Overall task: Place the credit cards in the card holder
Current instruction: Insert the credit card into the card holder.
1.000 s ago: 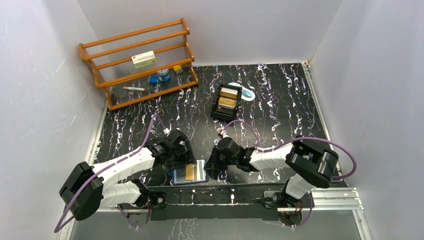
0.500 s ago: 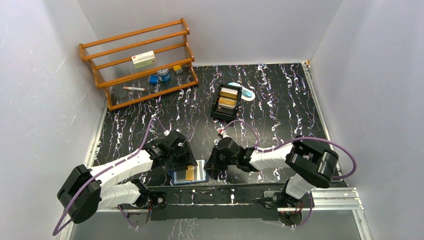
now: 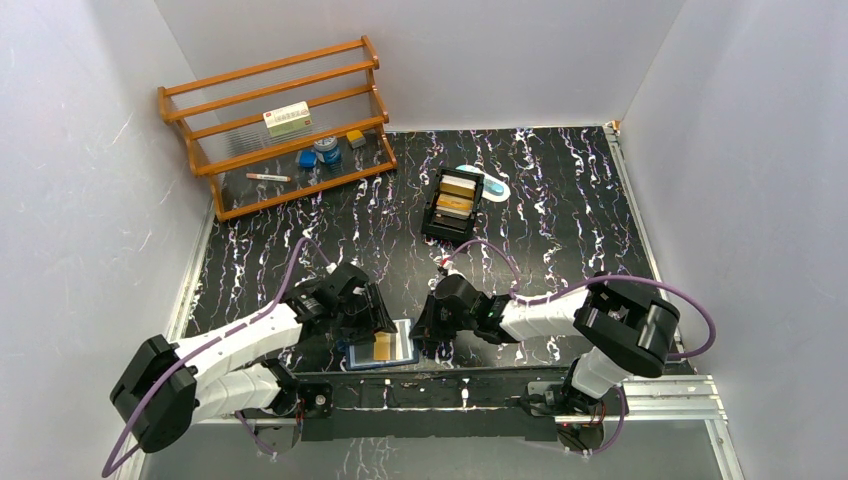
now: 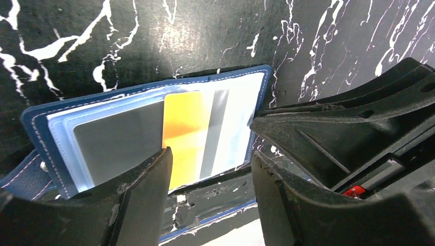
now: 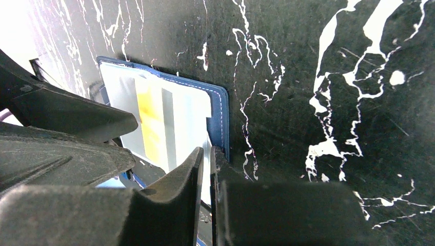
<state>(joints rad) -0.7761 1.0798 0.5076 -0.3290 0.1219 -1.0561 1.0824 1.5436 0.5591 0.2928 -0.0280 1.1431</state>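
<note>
Card holder (image 4: 233, 123): its 12 o'clock edge lies behind the left fingers (image 4: 138, 195), which also cut off the gold card (image 4: 182, 123). The right fingers (image 5: 174, 189) are at its 3 o'clock edge, and whether they pinch it is unclear. Wooden rack (image 3: 275, 70): contents too small to identify.

Card holder (image 3: 403, 341) open at near table (image 3: 560, 200) edge, gold card (image 3: 381, 347) on it; left gripper (image 3: 370, 324), right gripper (image 3: 426, 340) flanking.
</note>
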